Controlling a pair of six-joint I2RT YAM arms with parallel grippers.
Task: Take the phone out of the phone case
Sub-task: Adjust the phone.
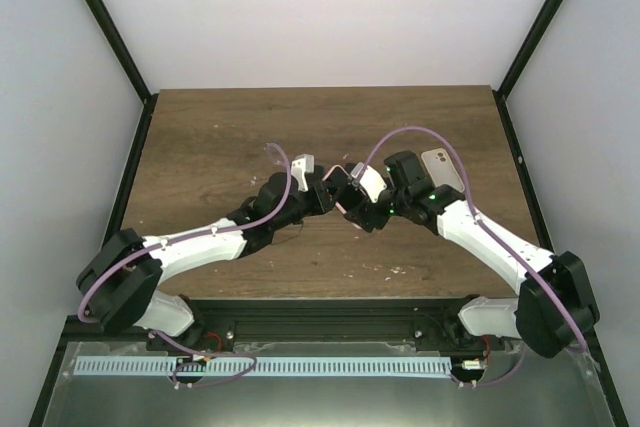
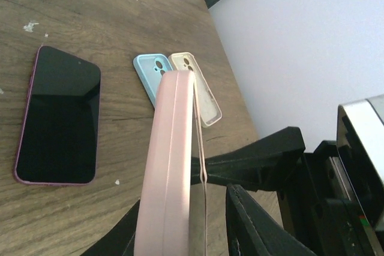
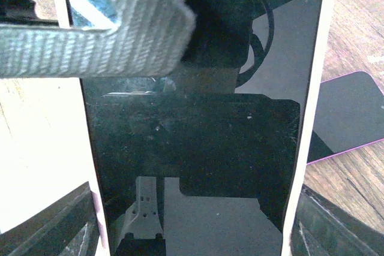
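White walls box in a brown wood desk [image 1: 230, 137], and both arms meet above its middle. There the right fingers [image 3: 51, 223] stand wide, clamped on the long edges of the phone [image 3: 198, 148], whose dark screen fills the right wrist view. That phone sits in the pink case [image 2: 168, 172], held off the desk and edge-on to the left wrist camera. At one end of it the left fingers [image 3: 96, 28] straddle the case. One grey ridged pad lies on the glass, but I cannot tell if they pinch it or stand a little apart. Flat on the desk beyond lie a purple phone [image 2: 60, 115], screen up, and apart from it a blue case [image 2: 147, 73] and a beige case [image 2: 207, 106] side by side
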